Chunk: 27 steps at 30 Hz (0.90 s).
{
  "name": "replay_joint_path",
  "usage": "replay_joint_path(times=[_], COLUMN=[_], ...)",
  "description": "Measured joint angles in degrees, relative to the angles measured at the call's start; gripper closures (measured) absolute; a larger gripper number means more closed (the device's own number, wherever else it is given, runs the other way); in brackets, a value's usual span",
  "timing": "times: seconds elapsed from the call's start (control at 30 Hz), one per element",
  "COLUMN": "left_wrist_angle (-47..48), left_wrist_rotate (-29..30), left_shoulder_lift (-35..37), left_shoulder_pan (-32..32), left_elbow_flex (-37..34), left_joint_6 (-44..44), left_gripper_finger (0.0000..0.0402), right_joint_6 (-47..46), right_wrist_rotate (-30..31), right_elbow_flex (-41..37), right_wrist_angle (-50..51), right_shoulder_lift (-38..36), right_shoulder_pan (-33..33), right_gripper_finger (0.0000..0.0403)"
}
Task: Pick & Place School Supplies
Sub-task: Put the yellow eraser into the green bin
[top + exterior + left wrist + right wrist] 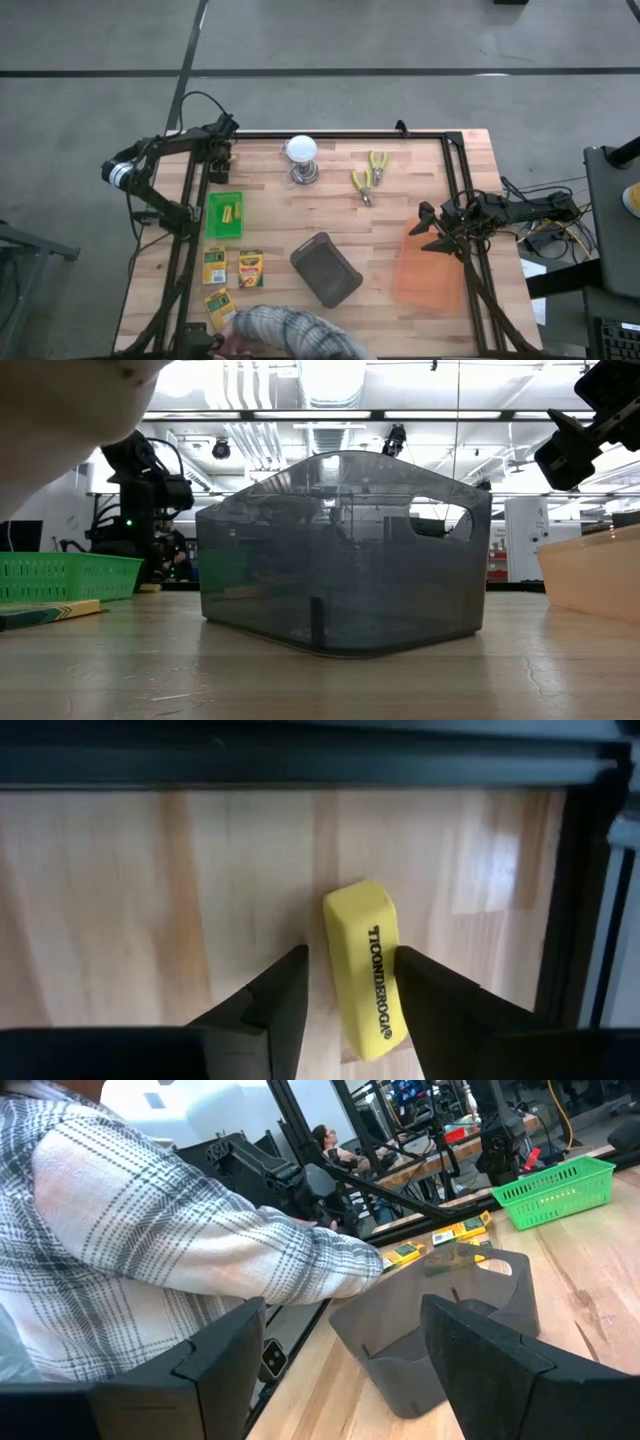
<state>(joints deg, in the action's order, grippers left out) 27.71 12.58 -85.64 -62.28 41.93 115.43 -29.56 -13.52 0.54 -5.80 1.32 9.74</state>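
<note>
While the left claw [345, 995] straddles it: yellow eraser [366, 965] between the fingers.
Eraser's long axis runs along the fingers; claw narrow, not yet gripping.

Three green-and-yellow crayon boxes [230, 283] lie flat near the table's [400, 205] front-left corner.

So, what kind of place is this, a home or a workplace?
Most likely a robotics lab or workshop: bare concrete floor around the wooden table, ceiling pipes and strip lights overhead, and more arms and benches behind the person's plaid sleeve.
</note>
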Motion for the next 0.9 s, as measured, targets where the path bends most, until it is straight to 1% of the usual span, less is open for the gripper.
replay_joint_path(times=[0.23,0.47,0.6,0.9], left_wrist_angle=[-1.3,-1.41,-1.41,-2.41], left_wrist_rotate=[-0.79,-1.34,-1.18,-1.23], left_shoulder_lift=[-0.12,-0.14,-0.14,-0.14], left_shoulder_pan=[0.04,0.26,0.43,0.7], left_elbow_flex=[-0.09,-0.09,-0.09,-0.17], left_joint_6=[-1.59,-1.72,-1.72,-4.34], left_gripper_finger=[0.0293,0.0336,0.0345,0.0346], right_joint_6=[0.0,0.0,0.0,0.0], right_wrist_rotate=[0.0,0.02,0.0,0.01], right_elbow_flex=[0.0,0.0,0.0,0.0], right_wrist_angle=[0.0,0.02,0.0,0.01], right_shoulder_lift=[0.0,-0.02,0.0,-0.01], right_shoulder_pan=[0.02,0.0,0.0,0.01], right_gripper_finger=[0.0135,0.0141,0.0142,0.0135])
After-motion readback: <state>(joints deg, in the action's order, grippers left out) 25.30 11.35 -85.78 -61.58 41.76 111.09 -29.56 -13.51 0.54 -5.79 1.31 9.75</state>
